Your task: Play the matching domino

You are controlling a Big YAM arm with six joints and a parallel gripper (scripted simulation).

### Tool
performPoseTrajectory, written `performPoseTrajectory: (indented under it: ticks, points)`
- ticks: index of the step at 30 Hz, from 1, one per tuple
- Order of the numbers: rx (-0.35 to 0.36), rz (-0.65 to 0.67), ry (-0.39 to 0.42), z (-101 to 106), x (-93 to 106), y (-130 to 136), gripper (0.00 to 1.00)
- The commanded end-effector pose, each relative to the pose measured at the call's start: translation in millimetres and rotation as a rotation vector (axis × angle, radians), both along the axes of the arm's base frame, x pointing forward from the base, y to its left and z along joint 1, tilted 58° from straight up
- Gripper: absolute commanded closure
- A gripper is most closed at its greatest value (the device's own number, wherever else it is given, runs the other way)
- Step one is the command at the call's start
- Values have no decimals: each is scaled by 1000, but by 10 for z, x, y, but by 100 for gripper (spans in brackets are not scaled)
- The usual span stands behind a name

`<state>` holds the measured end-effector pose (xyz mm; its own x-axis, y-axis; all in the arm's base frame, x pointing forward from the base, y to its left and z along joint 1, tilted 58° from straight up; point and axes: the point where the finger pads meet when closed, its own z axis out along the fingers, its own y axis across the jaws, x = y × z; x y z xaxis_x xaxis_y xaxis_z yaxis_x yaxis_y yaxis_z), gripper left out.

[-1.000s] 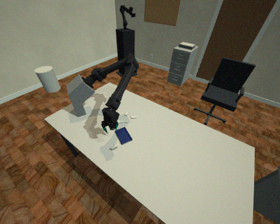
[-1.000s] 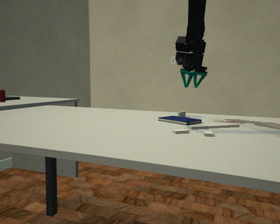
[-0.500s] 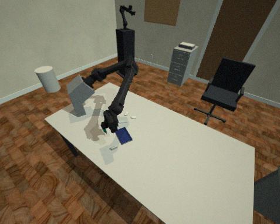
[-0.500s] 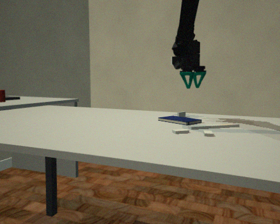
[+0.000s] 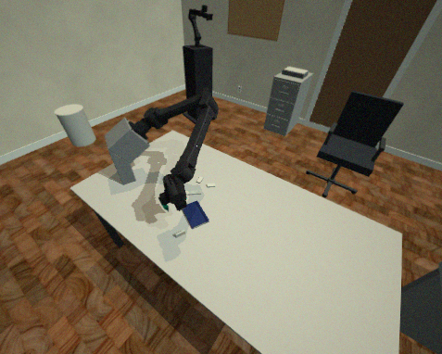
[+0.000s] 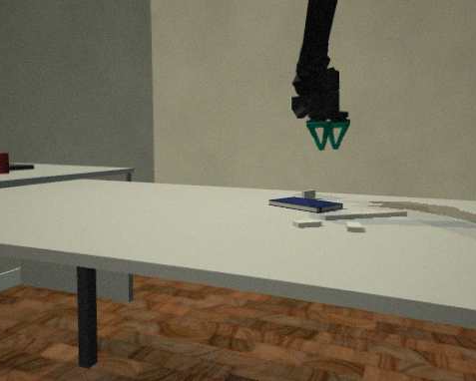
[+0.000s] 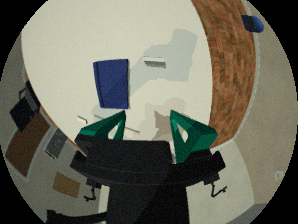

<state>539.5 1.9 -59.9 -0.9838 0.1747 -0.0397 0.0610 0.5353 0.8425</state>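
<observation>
My gripper (image 5: 165, 207) (image 6: 328, 143) (image 7: 147, 113) has green fingers, is open and empty, and hangs well above the table, pointing down. Below it lies the pale line of dominoes (image 6: 363, 214) (image 5: 195, 191), flat and beside a blue book (image 5: 195, 214) (image 6: 305, 203) (image 7: 112, 83). Two loose white dominoes (image 5: 199, 179) (image 5: 210, 185) lie flat on one side of the line; they also show in the exterior view (image 6: 306, 223) (image 6: 354, 226). A third domino (image 5: 179, 233) (image 6: 308, 193) (image 7: 154, 64) sits beyond the book and looks raised on its edge. Pips are too small to read.
The white table (image 5: 286, 259) (image 6: 134, 224) has its left edge near the gripper. A grey monitor-like panel stands on a stem at the table's left end. An office chair (image 5: 356, 139), a filing cabinet (image 5: 286, 102) and a white bin (image 5: 75, 124) stand on the floor.
</observation>
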Motion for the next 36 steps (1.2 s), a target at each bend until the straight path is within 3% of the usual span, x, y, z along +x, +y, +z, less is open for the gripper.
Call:
performPoseTrajectory:
  ticks: [1,6,7,16,23,24,36]
  points:
    - [3,-31,-16,-41,58,-293,28]
    - [3,-31,-16,-41,58,-293,28]
    - [-1,-15,-13,16,31,-121,28]
    - [13,-72,2,-47,78,-325,28]
    - [13,-72,2,-47,78,-325,28]
    - [8,-29,-2,34,40,-130,100]
    - [8,-29,-2,34,40,-130,100]
